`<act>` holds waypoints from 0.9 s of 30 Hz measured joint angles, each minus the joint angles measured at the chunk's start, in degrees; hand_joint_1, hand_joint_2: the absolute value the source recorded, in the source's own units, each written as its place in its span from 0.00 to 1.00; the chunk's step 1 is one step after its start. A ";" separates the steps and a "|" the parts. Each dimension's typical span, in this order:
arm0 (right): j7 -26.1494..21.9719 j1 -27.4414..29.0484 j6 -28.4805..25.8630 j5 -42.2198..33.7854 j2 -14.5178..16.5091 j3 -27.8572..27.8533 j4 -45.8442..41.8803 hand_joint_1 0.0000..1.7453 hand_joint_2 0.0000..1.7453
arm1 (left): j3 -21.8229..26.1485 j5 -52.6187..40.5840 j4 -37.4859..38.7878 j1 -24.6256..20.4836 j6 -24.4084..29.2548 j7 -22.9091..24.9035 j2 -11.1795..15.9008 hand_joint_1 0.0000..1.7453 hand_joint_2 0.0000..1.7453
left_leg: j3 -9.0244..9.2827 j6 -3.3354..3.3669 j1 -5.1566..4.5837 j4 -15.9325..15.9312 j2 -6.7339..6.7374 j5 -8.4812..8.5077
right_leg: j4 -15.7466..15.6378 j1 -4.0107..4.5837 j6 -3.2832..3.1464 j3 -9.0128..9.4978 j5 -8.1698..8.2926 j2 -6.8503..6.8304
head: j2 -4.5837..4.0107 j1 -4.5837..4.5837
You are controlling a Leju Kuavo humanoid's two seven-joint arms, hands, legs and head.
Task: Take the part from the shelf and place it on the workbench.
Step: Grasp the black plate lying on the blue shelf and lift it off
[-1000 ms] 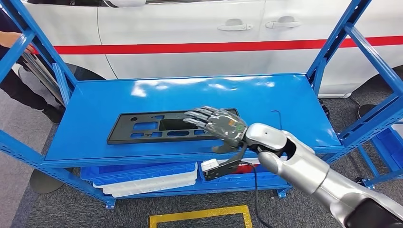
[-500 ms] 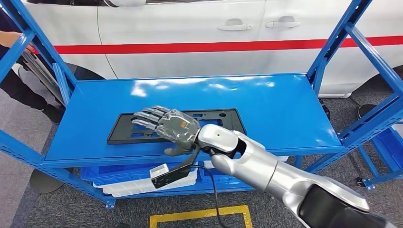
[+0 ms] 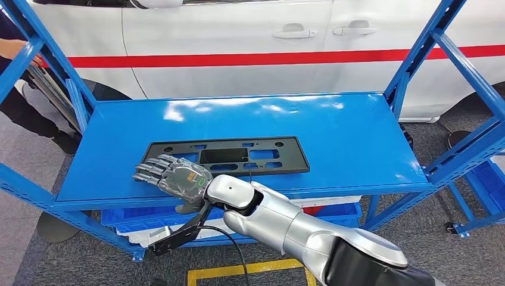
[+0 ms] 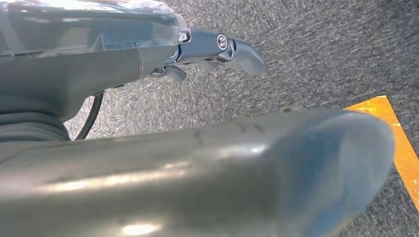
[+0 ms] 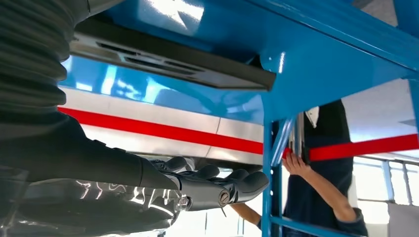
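Observation:
The part (image 3: 262,156), a long flat black plate with cut-outs, lies on the blue shelf board (image 3: 345,125) near its front edge. My right arm reaches across from the lower right. Its hand (image 3: 172,176) hovers over the plate's left end with fingers stretched flat and holding nothing. The right wrist view shows the same hand (image 5: 207,190) with straight fingers and a gap between it and the part (image 5: 168,61). My left hand (image 4: 212,47) hangs over grey carpet, fingers extended and holding nothing.
Blue uprights (image 3: 417,53) frame the shelf on both sides. Blue and white bins (image 3: 137,217) sit on the lower level. A white car with a red stripe (image 3: 238,36) stands behind. A person (image 3: 18,107) stands at the shelf's left post. Yellow floor tape (image 3: 250,268) lies in front.
My right hand has swept leftward along the part, from its right end to its left end. The part has not moved.

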 joint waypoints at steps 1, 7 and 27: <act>-0.23 -0.03 -0.53 0.02 0.58 0.03 1.41 0.00 1.00 | -0.09 -0.07 0.00 0.00 -0.01 0.02 -0.05 0.00 0.00 | 0.00 0.00 0.00 0.00 0.00 0.00 | 0.00 0.00 0.00 0.00 0.00 0.00 | 0.00 0.00; -0.18 -0.49 -1.84 0.97 3.38 0.08 8.19 0.00 1.00 | -0.45 -0.30 0.00 0.00 -0.10 0.18 -0.14 0.00 0.00 | 0.00 0.00 0.00 0.01 0.00 0.00 | 0.00 0.00 0.00 -0.01 0.00 0.00 | 0.00 0.00; 3.89 -3.67 -3.56 2.22 6.42 0.10 19.12 0.00 1.00 | -1.03 -0.34 0.02 -0.01 -0.24 0.18 -1.39 0.00 0.00 | 0.01 0.00 -0.01 0.01 0.00 0.00 | 0.00 0.00 0.00 0.00 0.01 0.00 | 0.00 0.00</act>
